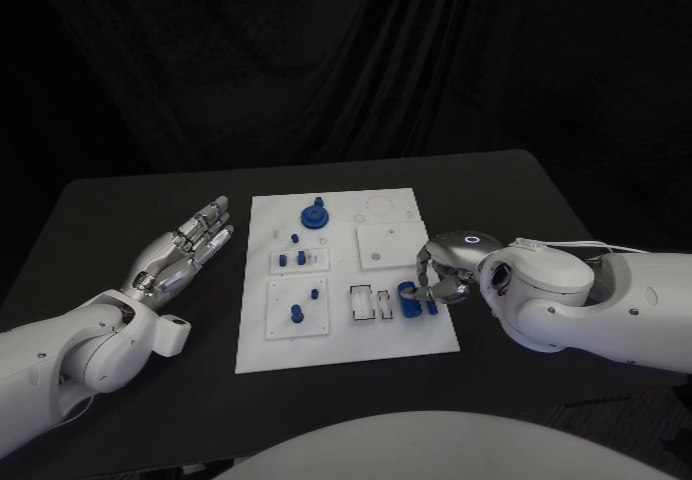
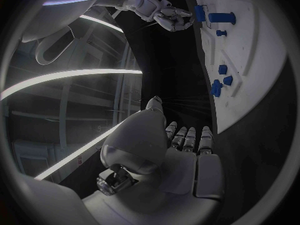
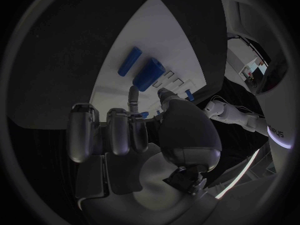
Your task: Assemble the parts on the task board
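Note:
The white task board [image 1: 387, 335] lies mid-table. A blue gear-shaped part [image 1: 313, 213] stands near its far edge, and small blue pegs [image 1: 294, 259] stand in the left panels. Two blue cylinders [image 1: 418, 299] lie at the board's right side beside the rectangular slots [image 1: 371, 304]. My right hand [image 1: 440, 275] hovers over that spot, with one finger stretched towards the cylinders [image 3: 148, 74] and nothing in its grasp. The left wrist view shows this right hand [image 2: 164, 16] with a fingertip at a blue piece [image 2: 200, 12]. My left hand [image 1: 188, 250] hovers open and spread above the table left of the board.
A square raised panel [image 1: 387, 243] sits on the board [image 2: 250, 45] behind my right hand. The black table [image 1: 144, 200] runs wide to the left and behind the board. My bulky right forearm [image 1: 577, 305] covers the table to the right.

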Controlling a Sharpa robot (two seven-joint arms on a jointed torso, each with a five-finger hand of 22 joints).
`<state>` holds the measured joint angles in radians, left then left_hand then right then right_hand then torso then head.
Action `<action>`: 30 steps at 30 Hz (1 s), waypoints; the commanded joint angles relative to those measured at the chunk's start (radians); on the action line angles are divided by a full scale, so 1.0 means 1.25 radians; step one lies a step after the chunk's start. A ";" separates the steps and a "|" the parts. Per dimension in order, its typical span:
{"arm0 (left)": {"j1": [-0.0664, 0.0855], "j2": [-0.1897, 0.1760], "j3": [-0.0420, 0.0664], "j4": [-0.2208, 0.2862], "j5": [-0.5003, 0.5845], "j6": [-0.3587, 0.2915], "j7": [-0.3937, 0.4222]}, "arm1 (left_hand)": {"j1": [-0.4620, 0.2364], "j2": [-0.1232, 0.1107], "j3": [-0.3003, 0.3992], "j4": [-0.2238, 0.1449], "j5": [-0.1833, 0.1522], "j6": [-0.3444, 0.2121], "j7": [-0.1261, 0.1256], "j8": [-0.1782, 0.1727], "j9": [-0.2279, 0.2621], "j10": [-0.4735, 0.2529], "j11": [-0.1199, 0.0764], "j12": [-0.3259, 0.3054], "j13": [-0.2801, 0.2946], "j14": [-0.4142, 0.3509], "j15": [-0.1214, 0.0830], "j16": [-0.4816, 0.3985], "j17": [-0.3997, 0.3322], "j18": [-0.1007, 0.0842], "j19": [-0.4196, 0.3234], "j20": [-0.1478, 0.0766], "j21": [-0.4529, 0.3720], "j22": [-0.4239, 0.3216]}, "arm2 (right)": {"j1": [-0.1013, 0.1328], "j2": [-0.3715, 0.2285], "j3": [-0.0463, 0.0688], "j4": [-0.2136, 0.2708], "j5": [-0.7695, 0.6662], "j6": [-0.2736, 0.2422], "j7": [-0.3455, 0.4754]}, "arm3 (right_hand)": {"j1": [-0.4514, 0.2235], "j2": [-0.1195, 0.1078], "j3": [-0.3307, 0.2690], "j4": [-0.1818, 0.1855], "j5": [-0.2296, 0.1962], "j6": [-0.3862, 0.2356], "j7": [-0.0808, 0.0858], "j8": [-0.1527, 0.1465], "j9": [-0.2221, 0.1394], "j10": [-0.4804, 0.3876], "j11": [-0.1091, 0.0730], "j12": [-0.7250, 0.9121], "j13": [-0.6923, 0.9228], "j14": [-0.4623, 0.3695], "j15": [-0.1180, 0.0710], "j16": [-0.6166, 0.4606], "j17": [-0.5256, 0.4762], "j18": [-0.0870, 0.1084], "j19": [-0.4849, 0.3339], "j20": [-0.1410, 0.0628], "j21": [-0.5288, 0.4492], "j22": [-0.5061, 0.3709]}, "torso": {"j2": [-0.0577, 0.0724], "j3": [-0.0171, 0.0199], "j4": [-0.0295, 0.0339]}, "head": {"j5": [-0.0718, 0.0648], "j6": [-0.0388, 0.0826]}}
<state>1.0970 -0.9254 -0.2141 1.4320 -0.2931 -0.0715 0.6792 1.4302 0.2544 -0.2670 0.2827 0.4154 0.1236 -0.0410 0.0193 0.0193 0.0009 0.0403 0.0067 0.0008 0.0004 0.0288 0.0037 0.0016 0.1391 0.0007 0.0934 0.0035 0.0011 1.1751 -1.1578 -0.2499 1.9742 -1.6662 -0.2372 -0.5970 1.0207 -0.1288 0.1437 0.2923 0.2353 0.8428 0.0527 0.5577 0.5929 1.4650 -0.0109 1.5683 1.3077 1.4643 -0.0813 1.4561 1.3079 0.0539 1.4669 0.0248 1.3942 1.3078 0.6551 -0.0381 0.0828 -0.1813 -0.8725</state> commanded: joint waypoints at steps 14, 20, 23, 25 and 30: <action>-0.003 0.000 0.001 0.001 0.001 0.009 0.064 | 0.010 -0.001 0.004 0.001 0.003 0.003 -0.001 0.001 0.001 -0.001 0.005 -0.005 -0.001 0.000 0.003 -0.003 -0.001 -0.008 -0.001 -0.002 -0.003 -0.001 | -0.031 0.024 0.000 -0.019 -0.009 0.033 -0.044 | -0.090 0.009 0.001 0.003 -0.080 0.043 -0.004 -0.033 0.006 0.085 -0.011 0.002 0.210 0.059 -0.010 0.005 0.051 -0.011 0.050 -0.009 0.008 0.169 | 0.001 -0.0007 0.0032 | 0.005 0.000; -0.003 -0.001 0.001 0.001 0.001 0.012 0.061 | 0.011 -0.001 0.004 0.001 0.004 0.004 0.000 0.001 0.001 -0.001 0.006 -0.005 -0.001 0.000 0.004 -0.003 -0.001 -0.009 -0.001 -0.002 -0.003 -0.001 | -0.033 0.033 0.000 -0.031 -0.009 0.043 -0.044 | -0.127 -0.002 -0.002 0.004 -0.142 0.054 -0.004 -0.050 0.010 0.085 -0.011 0.002 0.210 0.058 -0.012 0.004 0.046 -0.011 0.048 -0.011 0.007 0.168 | 0.001 -0.0007 0.0027 | 0.010 0.000; -0.003 -0.001 0.001 0.001 0.001 0.013 0.059 | 0.011 -0.001 0.004 0.001 0.004 0.003 0.000 0.001 0.001 -0.001 0.006 -0.005 -0.001 0.000 0.004 -0.003 -0.001 -0.009 -0.001 -0.001 -0.003 -0.001 | -0.034 0.039 0.000 -0.037 -0.009 0.044 -0.042 | -0.130 0.000 -0.001 0.004 -0.144 0.055 -0.004 -0.052 0.010 0.085 -0.011 0.002 0.210 0.058 -0.013 0.004 0.045 -0.011 0.048 -0.011 0.007 0.168 | 0.001 -0.0008 0.0031 | 0.009 0.000; -0.003 -0.001 0.001 0.001 0.001 0.014 0.058 | 0.011 -0.001 0.004 0.001 0.004 0.003 0.000 0.001 0.001 -0.001 0.006 -0.005 -0.001 0.000 0.004 -0.003 -0.001 -0.009 -0.001 -0.001 -0.003 -0.001 | -0.034 0.043 0.000 -0.042 -0.009 0.044 -0.040 | -0.134 0.002 0.000 0.004 -0.146 0.056 -0.004 -0.053 0.011 0.085 -0.011 0.002 0.210 0.058 -0.013 0.004 0.045 -0.010 0.047 -0.011 0.007 0.167 | 0.001 -0.0008 0.0026 | 0.010 0.000; -0.003 0.000 0.001 0.000 0.001 0.018 0.056 | 0.012 -0.001 0.005 0.001 0.005 0.003 0.000 0.001 0.001 -0.001 0.008 -0.005 -0.001 0.000 0.006 -0.003 -0.001 -0.009 -0.001 0.001 -0.003 -0.001 | -0.034 0.056 0.000 -0.059 -0.009 0.045 -0.033 | -0.141 0.014 0.006 0.003 -0.147 0.061 -0.005 -0.057 0.013 0.085 -0.011 0.002 0.210 0.057 -0.014 0.003 0.042 -0.010 0.046 -0.012 0.006 0.167 | 0.001 -0.0005 0.0026 | 0.012 0.000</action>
<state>1.0945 -0.9270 -0.2140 1.4310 -0.2930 -0.0653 0.6792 1.4341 0.2506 -0.2670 0.2827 0.4153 0.1236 -0.0410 0.0193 0.0193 -0.0028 0.0438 0.0066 0.0015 0.0004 0.0287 0.0037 0.0009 0.1392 0.0007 0.0934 0.0035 0.0014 1.1350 -1.0897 -0.2497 1.9051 -1.6700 -0.1932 -0.6299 0.8491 -0.1127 0.1478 0.2965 0.0534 0.9120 0.0446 0.4915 0.6076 1.4650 -0.0179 1.5682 1.3074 1.4653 -0.0946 1.4565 1.3077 0.0543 1.4671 0.0178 1.4008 1.3076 0.6565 -0.0389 0.0862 -0.1668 -0.8725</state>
